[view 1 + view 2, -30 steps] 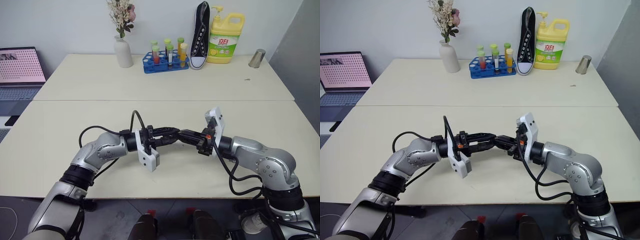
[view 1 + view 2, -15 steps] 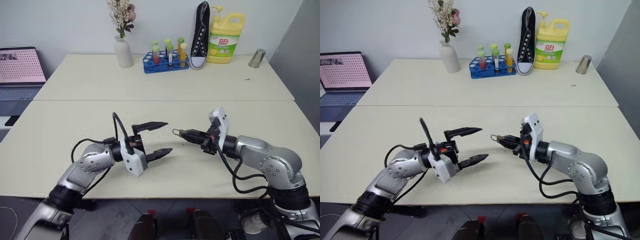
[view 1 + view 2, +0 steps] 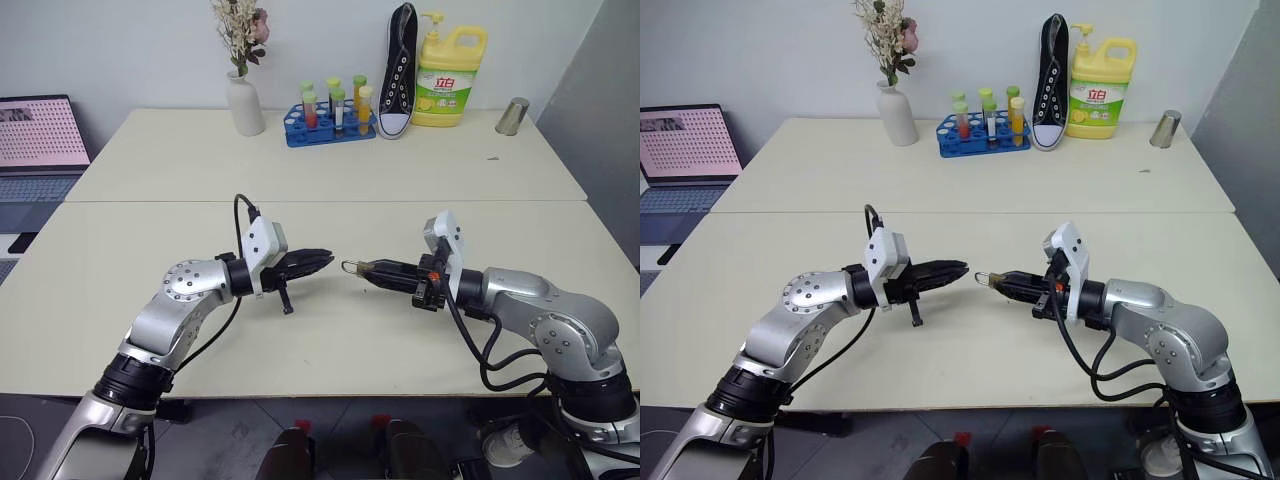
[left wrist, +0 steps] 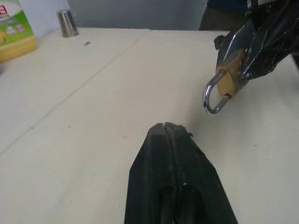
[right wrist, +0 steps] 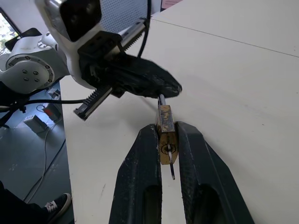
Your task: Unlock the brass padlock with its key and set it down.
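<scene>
**A:** Where do the two arms sit over the near table (image 3: pixel 330 350)?

**B:** Both are held above it, reaching toward each other from either side. The left gripper (image 3: pixel 322 261) points level toward the right, its forearm bent in from the near left, and its fingers are pressed together with nothing between them. The right gripper (image 3: pixel 365 268) points back at it from the right, its forearm angling in from the near right edge.

**A:** And the brass padlock (image 5: pixel 165 133)?

**B:** It is clamped between the right gripper's two fingers, up off the table. The silvery shackle (image 4: pixel 212 95) sticks out past the fingertips toward the left gripper, with a small gap between the two grippers' tips.

**A:** Can you see the key (image 5: pixel 171 169)?

**B:** In the right wrist view a thin metal sliver juts from the end of the padlock body opposite the shackle, lying in the slot between the fingers.

**A:** What lies farther back?

**B:** On the far table stand a white vase (image 3: pixel 245 103) of dried flowers, a blue rack of test tubes (image 3: pixel 330 113), a black sneaker (image 3: pixel 399 68) propped upright, a yellow detergent bottle (image 3: pixel 449 77) and a metal cup (image 3: pixel 514 116). A laptop (image 3: pixel 38 135) sits at the far left.
</scene>
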